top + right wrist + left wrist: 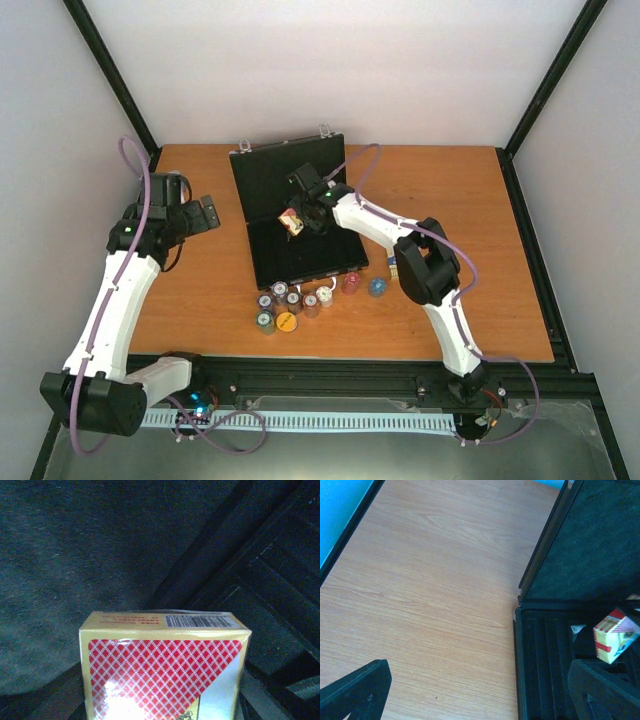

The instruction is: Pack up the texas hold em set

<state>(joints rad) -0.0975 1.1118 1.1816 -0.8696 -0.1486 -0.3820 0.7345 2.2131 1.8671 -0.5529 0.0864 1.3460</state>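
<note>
The black case [320, 255] lies open toward the far edge of the table [450, 200], a little left of centre. Its lid [272, 178] stands up on the far side, with the dark lining facing the arms. The right gripper [303, 216] reaches in from the right over the left half of the base. It is clamped on a card deck [293, 222] — a yellow-edged box with a red chequered back [165, 665]. From the left wrist, the deck [615, 635] hangs tilted over the ribbed black tray, close to the hinge line. Whether it touches the tray I cannot tell.

The left gripper [205, 212] hovers over bare wood near the left edge, just beside the case's left side. Its fingers [357, 690] are spread wide with nothing between them.

The stacks of poker chips [293, 300] stand on the table outside the case, in a loose row just in front of its near side. A red-topped stack [351, 282] and a blue-topped one [377, 287] sit at the right end. Two more stacks — one yellow-topped [286, 321] — stand a step closer to the near edge.
</note>
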